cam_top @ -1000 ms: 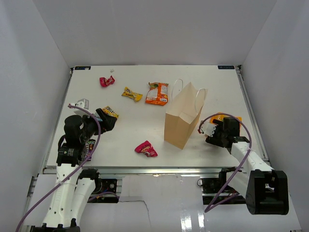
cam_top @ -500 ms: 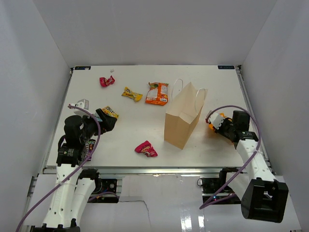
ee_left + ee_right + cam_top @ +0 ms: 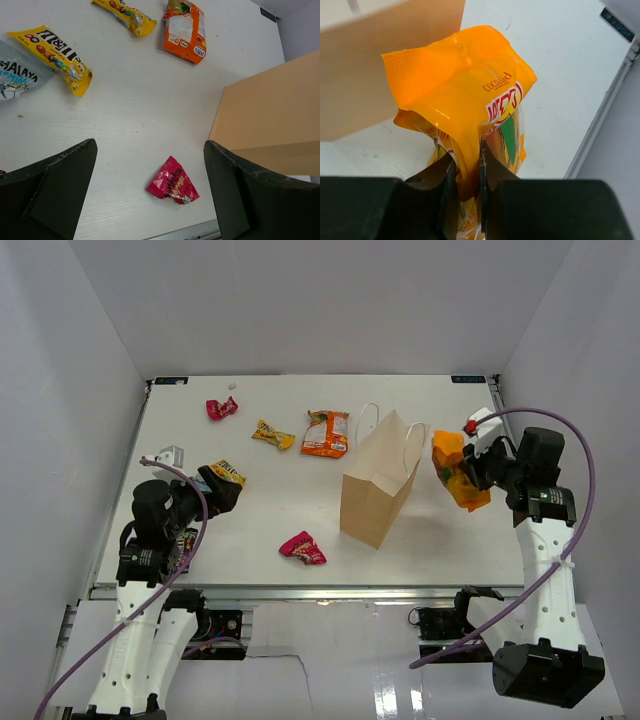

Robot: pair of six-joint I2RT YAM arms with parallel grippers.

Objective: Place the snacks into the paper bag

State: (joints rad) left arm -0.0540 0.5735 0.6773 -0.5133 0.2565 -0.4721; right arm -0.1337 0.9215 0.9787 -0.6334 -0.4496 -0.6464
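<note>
Jaws of the right gripper (image 3: pixel 466 162) clamp an orange packet (image 3: pixel 465 95) high beside the bag (image 3: pixel 380 490) for dropping in; the left gripper (image 3: pixel 150 145) gapes.

Bright, even light; soft shadows; near tool fingers blurred

Lab test booth: plain white walls (image 3: pixel 300 310) enclose the table (image 3: pixel 290 490).

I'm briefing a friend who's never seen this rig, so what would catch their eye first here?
Most striking is the bright orange packet pinched in the right gripper, held up just right of the tan paper bag standing upright mid-table. Left of it, the orange chip bag and a pink-red packet lie loose.
</note>
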